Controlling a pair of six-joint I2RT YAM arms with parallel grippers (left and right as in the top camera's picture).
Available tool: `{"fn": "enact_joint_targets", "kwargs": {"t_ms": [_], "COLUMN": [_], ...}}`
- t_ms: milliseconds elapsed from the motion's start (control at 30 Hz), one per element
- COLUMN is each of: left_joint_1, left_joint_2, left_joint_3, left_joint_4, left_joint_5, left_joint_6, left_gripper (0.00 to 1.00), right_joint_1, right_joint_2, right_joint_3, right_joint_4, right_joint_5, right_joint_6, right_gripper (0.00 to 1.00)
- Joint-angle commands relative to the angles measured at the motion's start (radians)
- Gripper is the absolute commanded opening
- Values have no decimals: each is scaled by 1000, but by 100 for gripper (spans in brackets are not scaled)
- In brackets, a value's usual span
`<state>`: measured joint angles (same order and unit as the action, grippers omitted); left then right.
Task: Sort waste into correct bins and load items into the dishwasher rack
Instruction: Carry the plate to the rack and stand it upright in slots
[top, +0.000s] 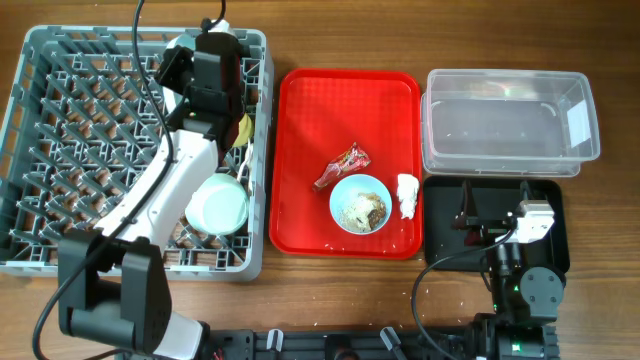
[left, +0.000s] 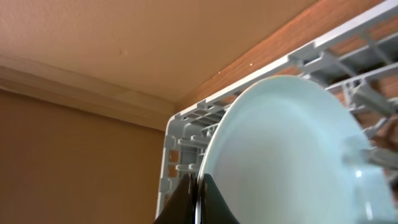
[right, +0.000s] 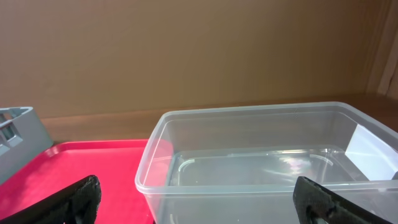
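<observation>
The plate (left: 280, 155) is gripped on edge in the dishwasher rack (top: 60, 262) by the left gripper (left: 198, 199) near one loaded bowl (top: 217, 207); wrapper (top: 343, 166), tissue (top: 407, 194) and scrap-filled bowl (top: 337, 192) are left on the red tray (top: 300, 130), the right gripper (right: 196, 186) standing open, empty.

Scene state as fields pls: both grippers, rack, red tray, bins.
left gripper: shut on plate rim, over rack
right gripper: open, empty, above black tray
rack contents: one mint bowl, yellow item, white utensil, gripped plate
red tray: wrapper, tissue, scraps bowl with food scraps
clear tub: empty
</observation>
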<state>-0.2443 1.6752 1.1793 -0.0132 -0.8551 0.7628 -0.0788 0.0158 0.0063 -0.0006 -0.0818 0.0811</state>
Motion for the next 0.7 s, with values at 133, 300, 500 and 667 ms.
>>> {"fn": "enact_joint_targets", "kwargs": {"t_ms": [133, 300, 500, 667], "left_joint_1": [-67, -68, 3, 6], "left_joint_2": [8, -42, -274, -288], "left_joint_3": [3, 7, 85, 85], "left_joint_4": [-7, -85, -412, -679], "left_joint_5": [64, 91, 1187, 1397], "left_joint_6": [-166, -468, -946, -1044], "left_gripper": [53, 100, 96, 100], "right_joint_1": [-4, -4, -4, -4], "right_joint_2": [-5, -5, -5, -5], "right_joint_3": [-1, -1, -1, -1], "right_joint_4": [3, 3, 3, 3], "right_joint_5": [3, 3, 3, 3], "right_joint_6": [0, 0, 0, 0], "right_gripper": [100, 100, 100, 100]}}
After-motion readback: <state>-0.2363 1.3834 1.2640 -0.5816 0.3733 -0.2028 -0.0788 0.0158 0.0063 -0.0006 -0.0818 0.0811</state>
